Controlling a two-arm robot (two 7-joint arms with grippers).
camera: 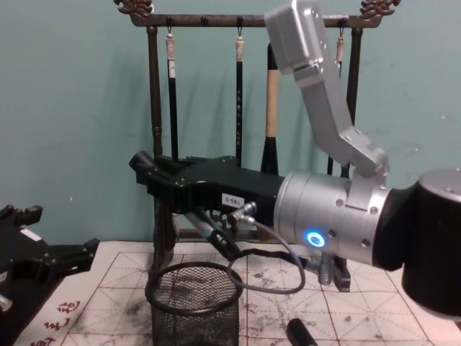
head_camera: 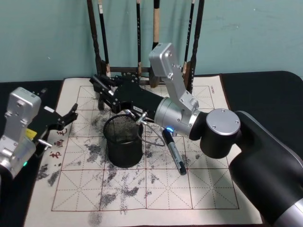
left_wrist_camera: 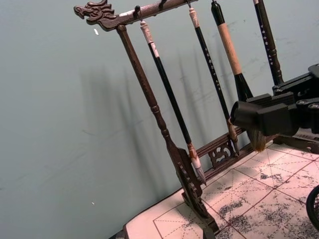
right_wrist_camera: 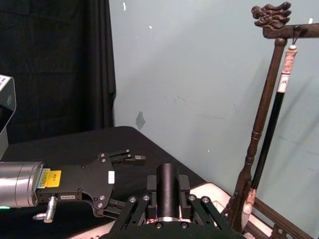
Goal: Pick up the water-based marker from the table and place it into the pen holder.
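- The wall [head_camera: 47,38] at the back is plain blue-green, with a few tiny white specks on it.
- A tall brush rack [camera: 153,108] made of dark wood stands in front of that wall.
- The top bar of the rack ends in a carved dragon head [left_wrist_camera: 94,11].
- Long brushes hang down from the bar. Most are black brushes [camera: 171,101], and one is a brush with a light tan handle [camera: 272,94].
- The rack throws soft grey shadows [left_wrist_camera: 104,99] on the wall.
- A black curtain [right_wrist_camera: 55,64] hangs at one side, where the wall ends.
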